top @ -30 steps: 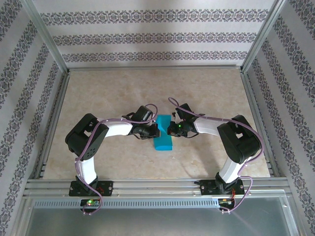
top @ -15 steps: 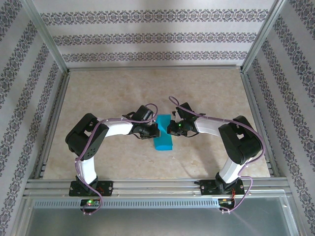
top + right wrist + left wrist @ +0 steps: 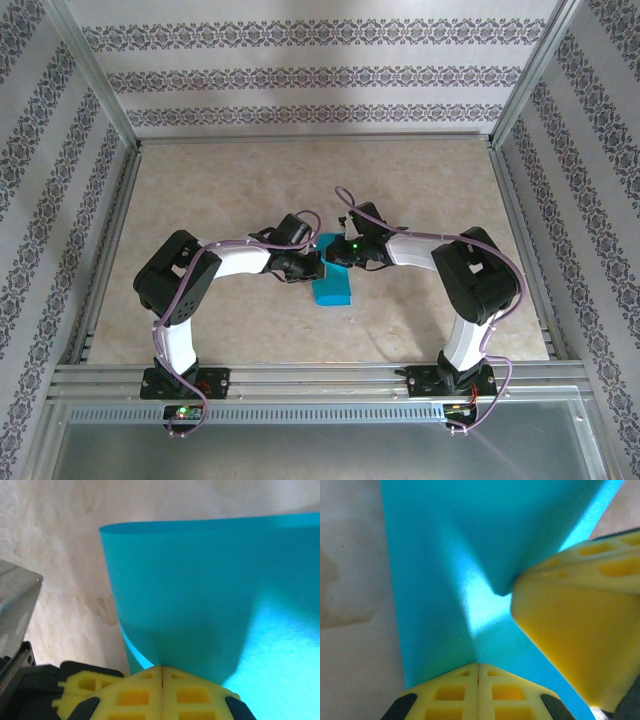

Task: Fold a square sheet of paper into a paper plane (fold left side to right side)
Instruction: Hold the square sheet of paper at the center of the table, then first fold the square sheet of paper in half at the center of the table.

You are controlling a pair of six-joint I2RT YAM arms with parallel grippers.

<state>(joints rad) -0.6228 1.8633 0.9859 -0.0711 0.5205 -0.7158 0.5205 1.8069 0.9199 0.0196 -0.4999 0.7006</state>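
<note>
The teal sheet of paper (image 3: 334, 289) lies near the middle of the counter (image 3: 220, 180), between the two arms, with its middle covered by both hands. The left hand (image 3: 478, 669) has its fingers pressed together on the paper's edge, and the sheet rises from that pinch in a soft crease. The right hand (image 3: 162, 671) is also clamped tight on the sheet, with a curved flap lifting away from its tips. In the left wrist view, a yellow finger (image 3: 570, 640) of the right hand touches the paper close to the left hand.
</note>
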